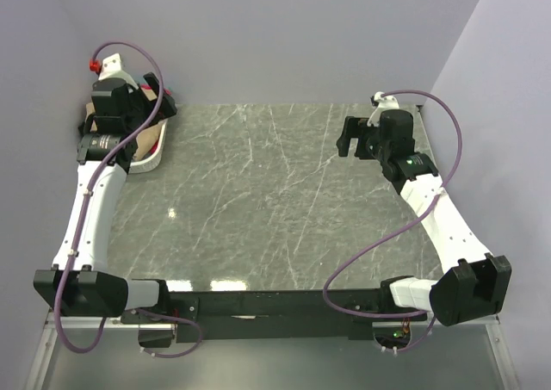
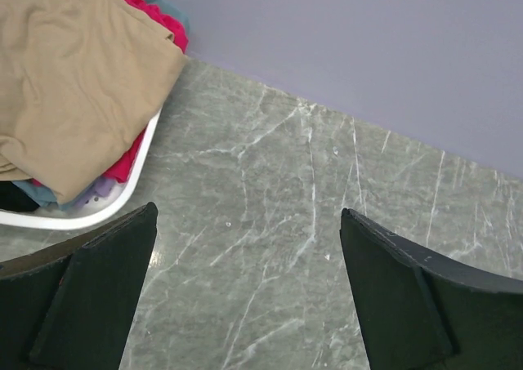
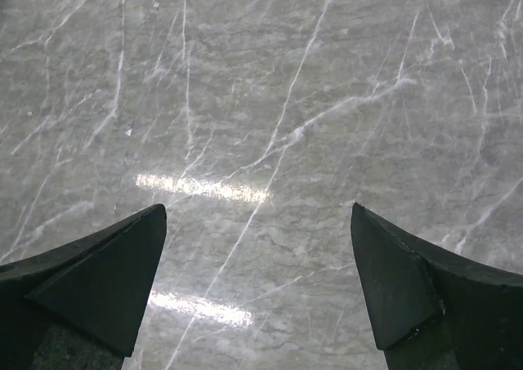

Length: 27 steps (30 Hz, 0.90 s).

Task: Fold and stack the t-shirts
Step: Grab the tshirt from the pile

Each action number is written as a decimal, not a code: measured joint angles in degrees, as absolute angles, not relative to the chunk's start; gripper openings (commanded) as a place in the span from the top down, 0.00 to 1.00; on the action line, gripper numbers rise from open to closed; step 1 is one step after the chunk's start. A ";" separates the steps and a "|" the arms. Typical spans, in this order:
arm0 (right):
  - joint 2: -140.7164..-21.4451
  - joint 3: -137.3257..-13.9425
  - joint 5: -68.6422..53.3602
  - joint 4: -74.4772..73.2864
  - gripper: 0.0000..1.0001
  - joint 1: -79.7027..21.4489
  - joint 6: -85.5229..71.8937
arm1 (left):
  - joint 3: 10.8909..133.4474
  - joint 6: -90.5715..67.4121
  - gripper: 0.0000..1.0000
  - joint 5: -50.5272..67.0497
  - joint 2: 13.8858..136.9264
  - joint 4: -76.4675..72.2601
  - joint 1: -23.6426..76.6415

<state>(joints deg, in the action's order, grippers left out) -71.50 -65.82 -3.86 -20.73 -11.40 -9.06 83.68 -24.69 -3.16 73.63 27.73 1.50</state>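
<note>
Tan cloth tops the heap: the tan t-shirt (image 2: 73, 76) lies crumpled over the rest of the t-shirts in the white basket (image 2: 144, 153), which sits at the far left corner of the desk (image 1: 275, 201) close to the wall (image 2: 368, 51). A red-pink t-shirt (image 2: 160, 24) shows under it along the far edge and again at the rim, and a bit of a blue-grey t-shirt (image 2: 51, 195) peeks out lower down. The left gripper (image 2: 248, 223) hangs at that corner with its fingers spread wide and nothing between them. From its wrist view the pile lies off to the left and beyond the left finger (image 2: 98, 280), outside the gap, which frames only bare marbled desk. The basket's rim is near that finger; I can't tell whether they touch. The right gripper (image 3: 257, 223) is well apart from the shirts, over the far right of the desk, its fingers just as wide apart and holding nothing.
</note>
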 measured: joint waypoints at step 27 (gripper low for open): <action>-71.59 -65.23 -4.01 -20.12 0.00 -11.40 -8.64 | 111.46 -25.02 0.22 -10.26 115.81 30.70 -9.89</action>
